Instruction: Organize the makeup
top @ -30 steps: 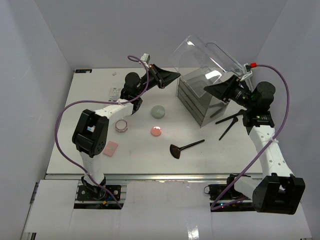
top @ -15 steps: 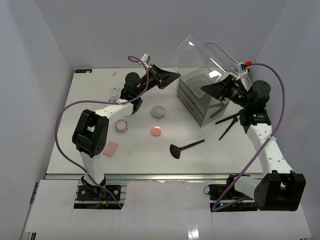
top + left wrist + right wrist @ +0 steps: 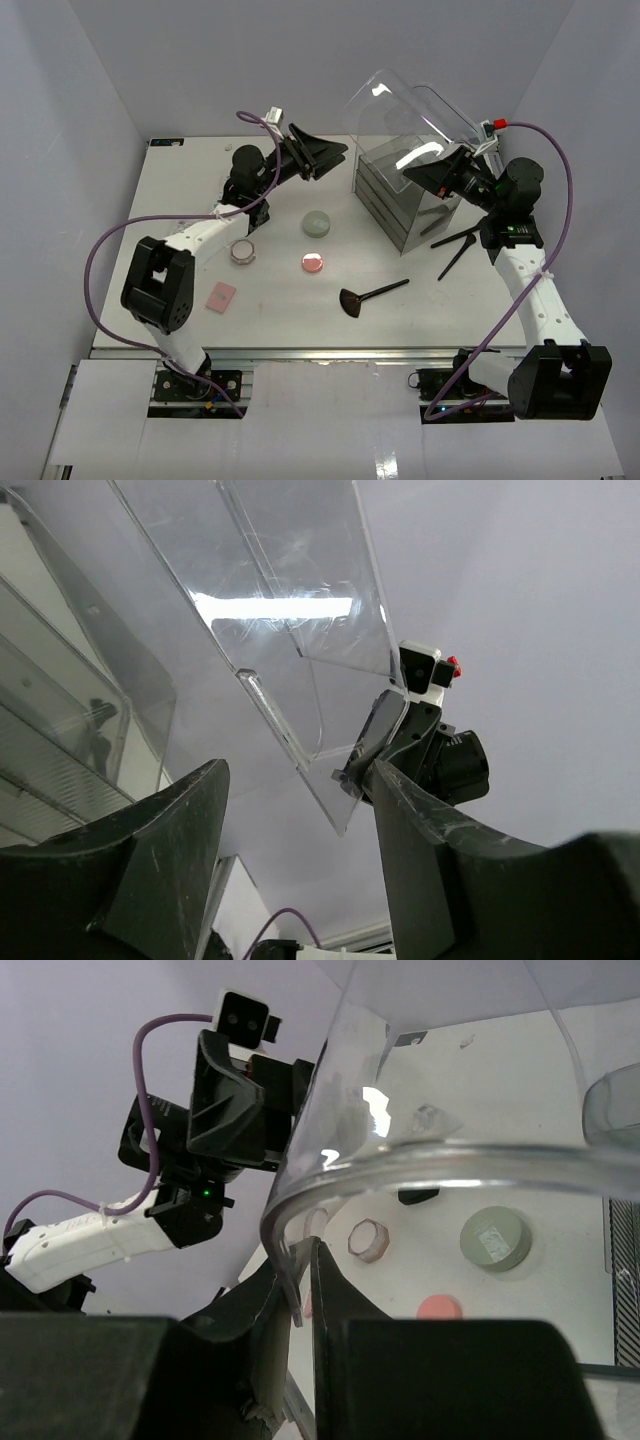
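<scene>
Left gripper (image 3: 322,157) has backed off, jaws wide and empty; right gripper (image 3: 298,1260) now pinches the clear lid (image 3: 400,105), holding the box (image 3: 395,200) open.

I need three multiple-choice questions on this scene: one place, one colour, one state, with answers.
1. Where is the fan brush? A) on the table, outside the clear box; B) inside the box; C) in a drawer.
2. What colour is the round compact closest to that box? A) red; B) grey-green; C) blue.
3. How is the right claw? A) wide open; B) holding a sponge; C) shut on the edge of the clear lid.
Answers: A, it lies on bare table; B, the top view shows it; C, the wrist view shows the lid's edge pinched.
</scene>
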